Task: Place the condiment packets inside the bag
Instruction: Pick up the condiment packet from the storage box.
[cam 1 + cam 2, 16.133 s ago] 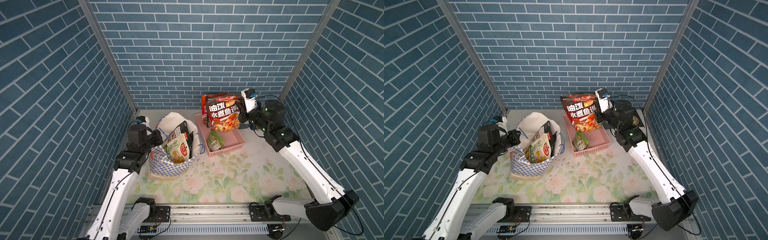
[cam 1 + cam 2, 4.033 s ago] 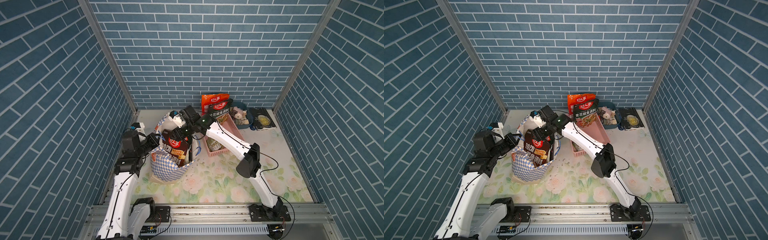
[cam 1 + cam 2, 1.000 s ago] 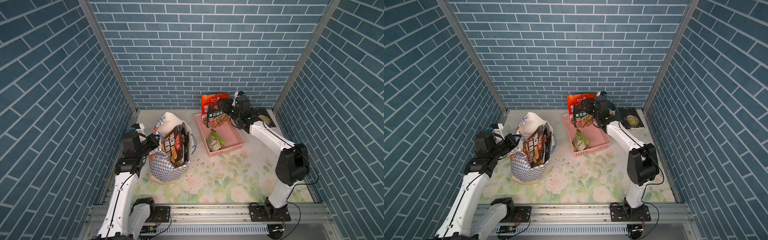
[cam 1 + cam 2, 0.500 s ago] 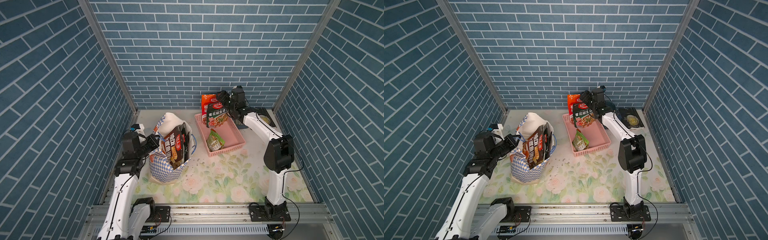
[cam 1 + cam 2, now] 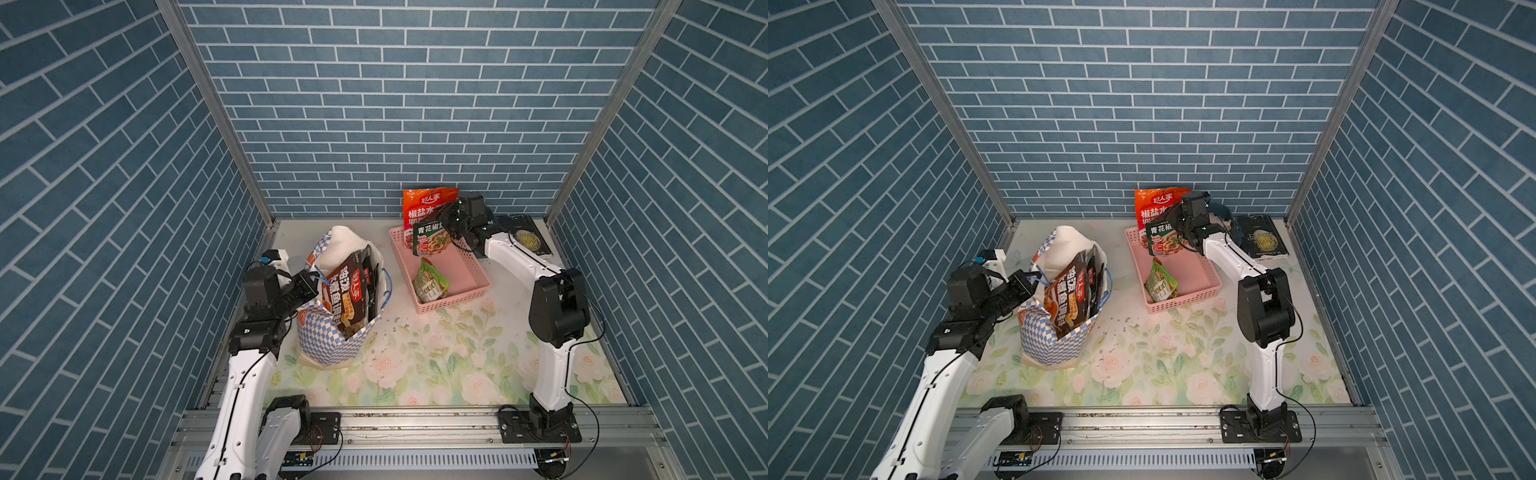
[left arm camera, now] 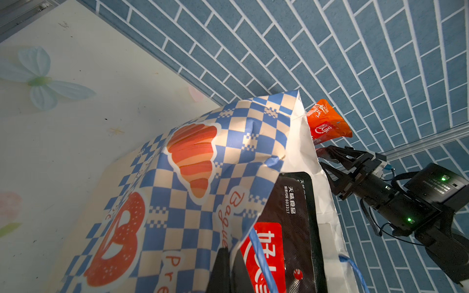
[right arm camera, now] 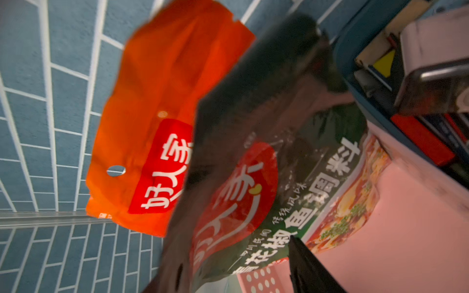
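On the floral table (image 5: pixel 415 365), nearest the camera, one blue-and-white checkered paper bag (image 5: pixel 328 340) stands open. At least two black condiment packets (image 5: pixel 347 299) poke out of its mouth. The left end effector (image 5: pixel 309 282) is pinched tight on the bag's rim. The left wrist view shows its fingers (image 6: pixel 223 269) clamping the paper beside a blue cord handle (image 6: pixel 261 256).

Farther back, one pink basket (image 5: pixel 461 286) holds one small green packet (image 5: pixel 430 282) lying flat and one dark green packet (image 5: pixel 432 241) upright at its far end. The right end effector (image 5: pixel 446 224) is at that packet's top edge; it does not grip it yet.

One orange-red packet (image 5: pixel 428 203) also stands at the basket's far end. One black book (image 5: pixel 530 241) lies at the far right. One blue tub (image 7: pixel 355 76), mostly hidden behind the right arm in both top views, shows plainly in the right wrist view.
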`<state>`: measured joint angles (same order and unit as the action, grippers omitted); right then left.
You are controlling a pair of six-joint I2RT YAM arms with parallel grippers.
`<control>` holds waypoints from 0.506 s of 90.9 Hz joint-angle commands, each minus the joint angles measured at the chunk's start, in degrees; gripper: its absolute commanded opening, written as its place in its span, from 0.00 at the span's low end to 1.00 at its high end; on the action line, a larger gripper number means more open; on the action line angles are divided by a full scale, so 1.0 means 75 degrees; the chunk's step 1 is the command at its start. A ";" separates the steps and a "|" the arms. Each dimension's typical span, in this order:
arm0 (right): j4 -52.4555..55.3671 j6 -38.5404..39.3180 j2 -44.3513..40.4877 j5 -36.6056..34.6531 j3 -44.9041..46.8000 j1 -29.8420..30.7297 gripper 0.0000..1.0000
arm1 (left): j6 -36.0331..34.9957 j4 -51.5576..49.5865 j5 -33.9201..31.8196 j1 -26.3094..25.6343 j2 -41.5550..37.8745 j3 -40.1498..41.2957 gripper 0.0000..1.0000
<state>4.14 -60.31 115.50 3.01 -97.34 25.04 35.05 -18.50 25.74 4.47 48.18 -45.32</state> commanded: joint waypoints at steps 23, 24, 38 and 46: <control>-0.0014 0.0976 -0.1046 -0.0574 0.0487 -0.0141 0.00 | -0.0094 -0.0307 0.0084 -0.0022 -0.0061 0.0126 0.00; -0.0037 0.1046 -0.1086 -0.0581 0.0487 -0.0140 0.00 | -0.0093 -0.0303 0.0090 -0.0022 -0.0061 0.0125 0.00; -0.0279 0.2342 -0.1647 -0.0446 0.0265 -0.0140 0.00 | -0.0007 -0.0121 0.0245 -0.0022 -0.0046 0.0103 0.00; -0.0305 0.3022 -0.1943 -0.0110 -0.0039 -0.0143 0.00 | 0.0056 -0.0023 0.0305 -0.0022 -0.0024 0.0090 0.00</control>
<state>5.23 -48.95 106.85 1.34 -93.80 24.64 35.14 -18.06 25.89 4.47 47.94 -45.30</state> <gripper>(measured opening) 0.052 0.064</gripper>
